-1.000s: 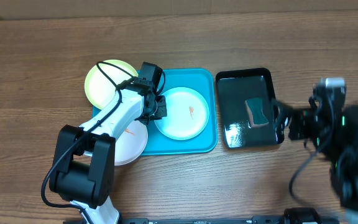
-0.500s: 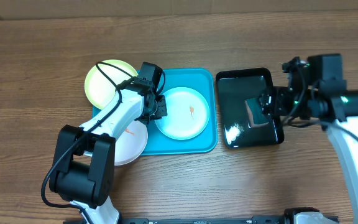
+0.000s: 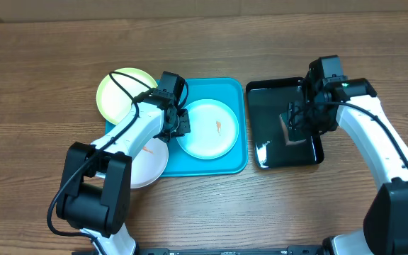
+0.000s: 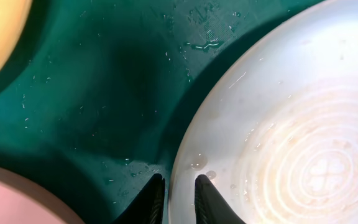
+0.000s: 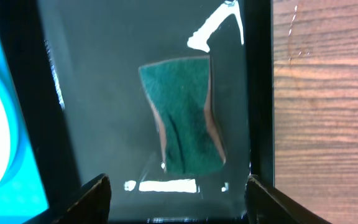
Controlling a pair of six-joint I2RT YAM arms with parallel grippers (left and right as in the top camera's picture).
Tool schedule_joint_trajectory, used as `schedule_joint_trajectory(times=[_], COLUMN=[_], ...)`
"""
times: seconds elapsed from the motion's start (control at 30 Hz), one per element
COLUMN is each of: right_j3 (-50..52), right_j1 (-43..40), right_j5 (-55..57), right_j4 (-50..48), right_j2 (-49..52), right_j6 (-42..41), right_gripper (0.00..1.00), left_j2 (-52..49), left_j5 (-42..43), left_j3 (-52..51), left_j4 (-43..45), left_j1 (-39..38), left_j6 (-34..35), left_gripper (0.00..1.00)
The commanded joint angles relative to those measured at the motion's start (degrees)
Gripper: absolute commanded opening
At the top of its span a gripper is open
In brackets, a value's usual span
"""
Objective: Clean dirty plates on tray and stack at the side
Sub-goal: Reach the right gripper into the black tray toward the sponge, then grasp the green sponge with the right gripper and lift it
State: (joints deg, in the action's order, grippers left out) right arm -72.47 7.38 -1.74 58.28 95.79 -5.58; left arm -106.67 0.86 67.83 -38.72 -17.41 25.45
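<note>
A pale blue plate [image 3: 207, 129] with a small orange smear lies on the turquoise tray [image 3: 225, 88]. My left gripper [image 3: 180, 122] is slightly open around its left rim. In the left wrist view the two black fingertips [image 4: 156, 200] straddle the rim of that plate [image 4: 278, 124]; the gripper [image 4: 180, 200] does not pinch it yet. A yellow-green plate [image 3: 122, 92] sits at the tray's far-left corner. A white plate [image 3: 149, 159] with an orange smear lies at its near-left side. My right gripper [image 3: 297, 120] hovers open over a green sponge [image 5: 182, 118].
The sponge [image 3: 293, 134] lies in a glossy black tray [image 3: 271, 106] right of the turquoise tray, with wet glints around it. In the right wrist view the gripper [image 5: 179, 199] has its fingers wide apart, the sponge ahead of them. Bare wooden table surrounds both trays.
My right arm has swung in from the table's right side to above the black tray and sponge, its jaws narrowing somewhat. The left arm and the plates have not moved.
</note>
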Motion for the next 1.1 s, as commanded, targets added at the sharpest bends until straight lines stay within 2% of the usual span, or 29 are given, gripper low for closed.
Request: schedule_joint_trajectory(times=[0.0,0.47,0.6,0.77,1.07], right_j3=[-0.2,0.2,0.8,4.9,6.6], right_j1=[0.1,0.1,0.1,0.1,0.1], right_j5=[2.1,3.8,3.8,1.0,0.8], right_j4=[-1.1,-5.7,-6.2,-10.6,-12.8], right_j2=[2.5,8.1,8.1,8.1,8.1], right_j6=[-0.4,0.0,0.0,2.9,4.1], right_gripper=[0.69,0.65,0.54,0.54,0.53], left_j2=[-0.9,-0.9,-0.9,-0.9,-0.9], left_j5=[0.1,0.1,0.1,0.1,0.0], left_j3=[-0.3,-0.3,-0.3,-0.3,-0.3], left_j4=[0.2,0.2,0.2,0.2,0.1], left_j1=[-0.3,-0.3,-0.3,-0.3,-0.3], left_j6=[0.9,0.9,0.9,0.9,0.7], left_gripper=[0.2,0.2,0.2,0.2,0.2])
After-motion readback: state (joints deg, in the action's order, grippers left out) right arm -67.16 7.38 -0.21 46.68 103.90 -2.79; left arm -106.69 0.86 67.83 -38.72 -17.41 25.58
